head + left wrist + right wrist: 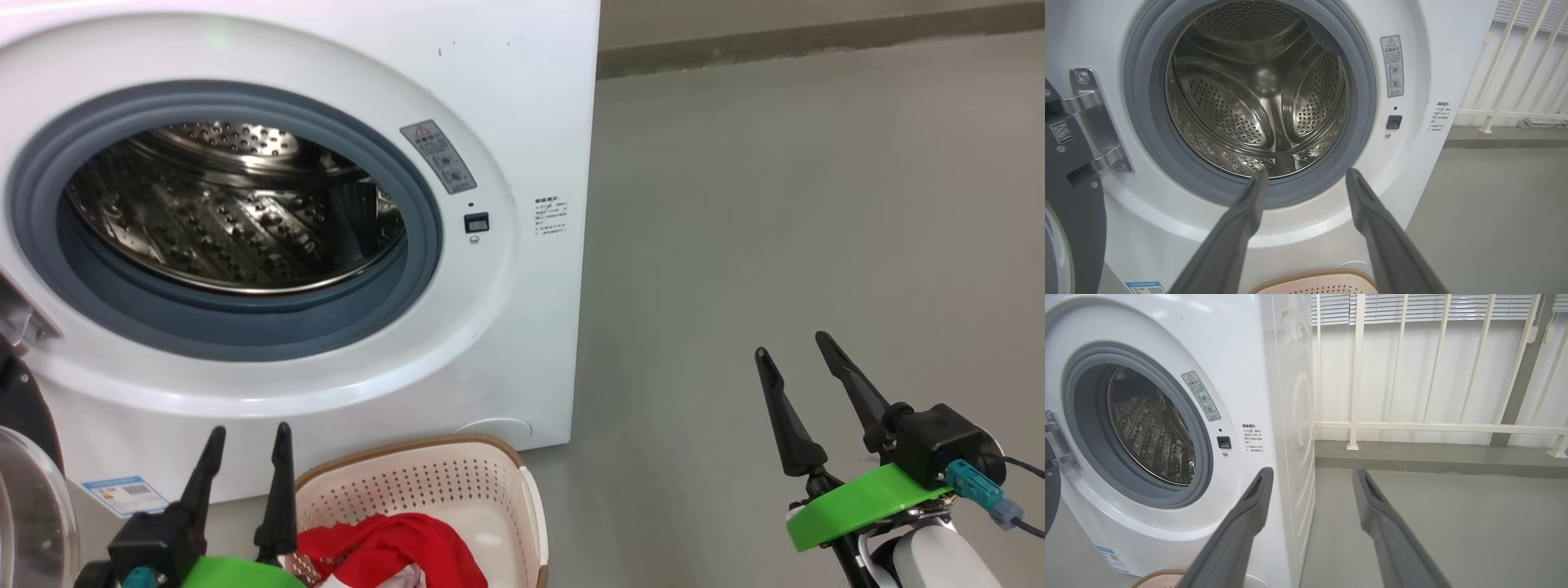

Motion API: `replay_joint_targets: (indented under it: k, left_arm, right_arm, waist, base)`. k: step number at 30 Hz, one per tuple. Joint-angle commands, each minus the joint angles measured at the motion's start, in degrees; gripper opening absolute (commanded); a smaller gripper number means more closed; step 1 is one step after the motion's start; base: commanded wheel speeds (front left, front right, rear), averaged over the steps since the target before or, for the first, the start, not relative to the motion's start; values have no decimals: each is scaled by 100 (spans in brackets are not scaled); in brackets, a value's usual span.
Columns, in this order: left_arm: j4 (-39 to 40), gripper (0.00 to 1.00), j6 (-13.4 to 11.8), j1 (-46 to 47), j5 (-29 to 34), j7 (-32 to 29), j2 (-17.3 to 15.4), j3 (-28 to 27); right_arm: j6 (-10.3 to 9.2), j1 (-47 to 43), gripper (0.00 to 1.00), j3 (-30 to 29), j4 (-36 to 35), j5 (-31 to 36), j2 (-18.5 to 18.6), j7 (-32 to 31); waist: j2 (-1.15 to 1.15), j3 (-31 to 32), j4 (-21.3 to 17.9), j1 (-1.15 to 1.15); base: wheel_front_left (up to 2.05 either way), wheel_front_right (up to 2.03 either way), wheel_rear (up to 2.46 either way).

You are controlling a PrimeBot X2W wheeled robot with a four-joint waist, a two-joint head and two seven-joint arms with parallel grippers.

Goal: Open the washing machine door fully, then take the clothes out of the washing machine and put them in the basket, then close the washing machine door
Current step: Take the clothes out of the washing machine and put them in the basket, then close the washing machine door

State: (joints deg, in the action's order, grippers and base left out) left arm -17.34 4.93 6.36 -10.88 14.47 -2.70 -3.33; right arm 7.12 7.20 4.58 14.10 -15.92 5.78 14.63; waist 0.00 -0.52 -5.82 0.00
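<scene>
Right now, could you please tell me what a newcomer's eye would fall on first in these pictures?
The open mouth of the washing machine dominates the left of the head view, its grey gasket ringing a shiny, empty-looking steel drum. Below it, bright red clothes lie in the cream basket on the floor, beside the open left claw. The right claw, also open, hangs over grey floor at the lower right.

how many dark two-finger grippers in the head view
2: the left gripper at lower left beside the cream perforated basket, the right gripper at lower right over grey floor.
</scene>
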Motion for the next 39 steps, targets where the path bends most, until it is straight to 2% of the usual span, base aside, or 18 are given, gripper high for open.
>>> replay_joint_targets:
  k: [1,27,39]
  left_arm:
    - [184,100,37,-6,50,52,-51,-176]
    - [439,100,127,-371,222,52,-51,-318]
    - [491,100,125,-367,266,52,-37,-286]
  right_arm:
    - [36,76,100,94,-153,111,78,37]
    - [36,-166,100,56,-208,111,47,37]
    - [36,-177,100,68,-201,93,68,37]
  waist:
    - [0,93,-16,0]
    - [0,271,52,0]
    - [0,216,93,0]
  base:
    - [0,0,0]
    - [-3,3,0]
    - [-120,120,0]
